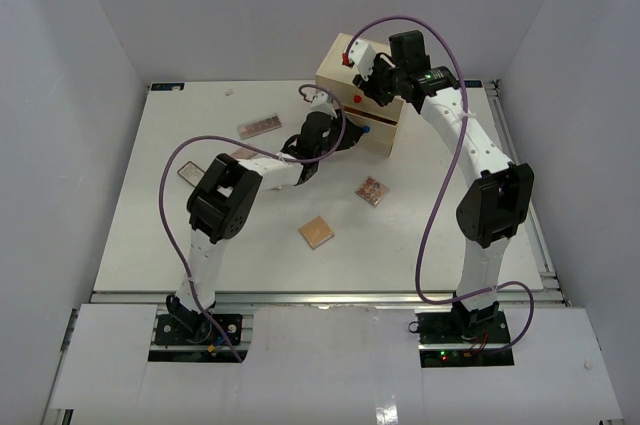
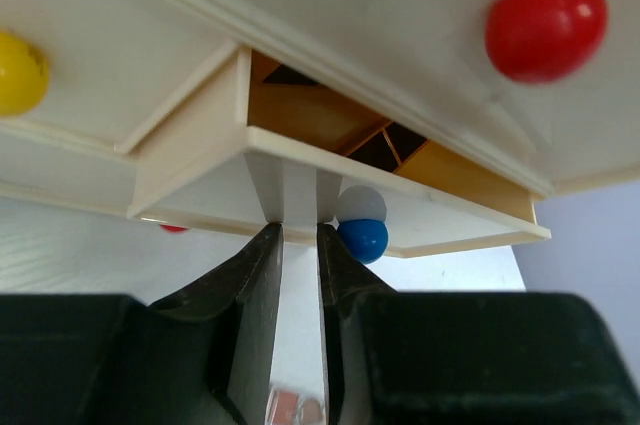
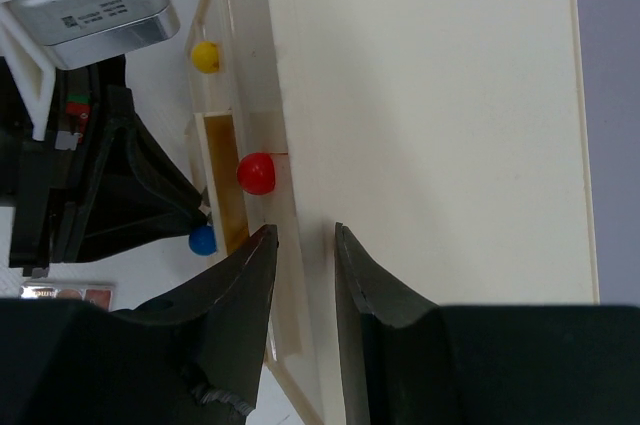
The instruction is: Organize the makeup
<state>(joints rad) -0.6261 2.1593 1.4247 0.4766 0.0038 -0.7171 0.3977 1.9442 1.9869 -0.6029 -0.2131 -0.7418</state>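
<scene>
1. Left arm: up from its base, bent sharply at the elbow, then stretched low and to the right toward the front of the cream chest.
2. Left gripper: pointed at the pulled-out drawer, fingertips at its lower front edge, just beside the blue knob. Only a thin slit between the jaws (cannot tell whether pinching that edge or merely touching it).
3. Right arm: upright from its base to a high elbow, then angled up and left over the chest.
4. Right gripper: tipped down onto the chest's top front edge, near the red knob. Jaws narrowly apart astride that edge; cannot tell whether clamped on it.
5. Makeup, out on the table: a long pink palette left of the chest, a patterned compact and a peach square compact in front of it, and a greyish square compact far left, beside the left elbow.
6. Inside the open drawer: wooden dividers, contents too dark to make out.
</scene>
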